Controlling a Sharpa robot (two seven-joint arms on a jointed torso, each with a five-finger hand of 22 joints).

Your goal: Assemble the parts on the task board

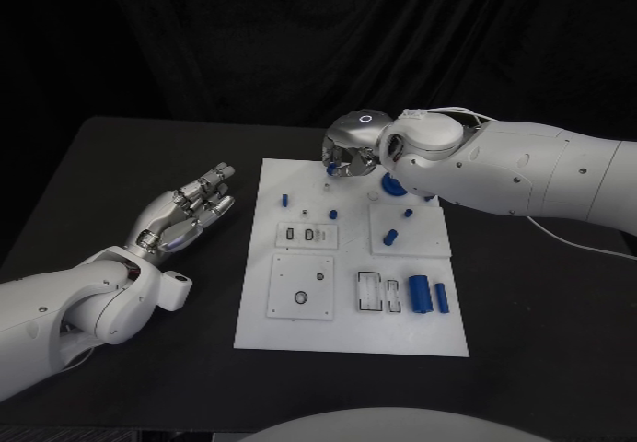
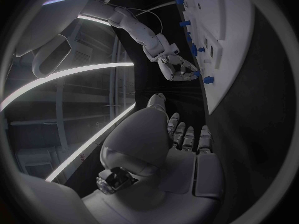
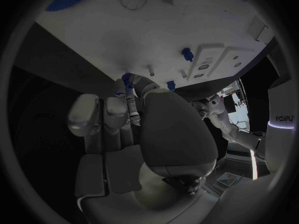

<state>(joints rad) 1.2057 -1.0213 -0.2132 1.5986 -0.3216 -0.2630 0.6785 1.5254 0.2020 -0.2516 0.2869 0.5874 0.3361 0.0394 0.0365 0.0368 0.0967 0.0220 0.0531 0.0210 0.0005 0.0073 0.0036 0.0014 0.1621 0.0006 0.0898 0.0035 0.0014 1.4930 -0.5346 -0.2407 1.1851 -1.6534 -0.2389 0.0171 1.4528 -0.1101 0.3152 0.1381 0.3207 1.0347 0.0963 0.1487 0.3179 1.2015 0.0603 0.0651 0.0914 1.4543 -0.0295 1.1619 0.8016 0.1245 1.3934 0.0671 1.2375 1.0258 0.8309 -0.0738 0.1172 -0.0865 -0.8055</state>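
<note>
The white task board (image 1: 399, 331) lies in the middle of the black table. My right hand (image 1: 353, 150) hangs over the board's far edge and pinches a small blue part (image 1: 330, 168) at its fingertips. The right wrist view shows that blue part (image 3: 127, 79) between thumb and finger of the right hand (image 3: 134, 114), just off the board (image 3: 124, 30). My left hand (image 1: 186, 214) lies left of the board, fingers spread and holding nothing; its fingers (image 2: 187, 137) point toward the board (image 2: 233, 45) in the left wrist view.
Blue parts stand on the board: a peg (image 1: 283, 198), a round disc (image 1: 393, 185), a short pin (image 1: 390, 238), two cylinders (image 1: 420, 294) near the right edge. Two raised white plates (image 1: 301, 286) sit on the board's left half. Bare table surrounds the board.
</note>
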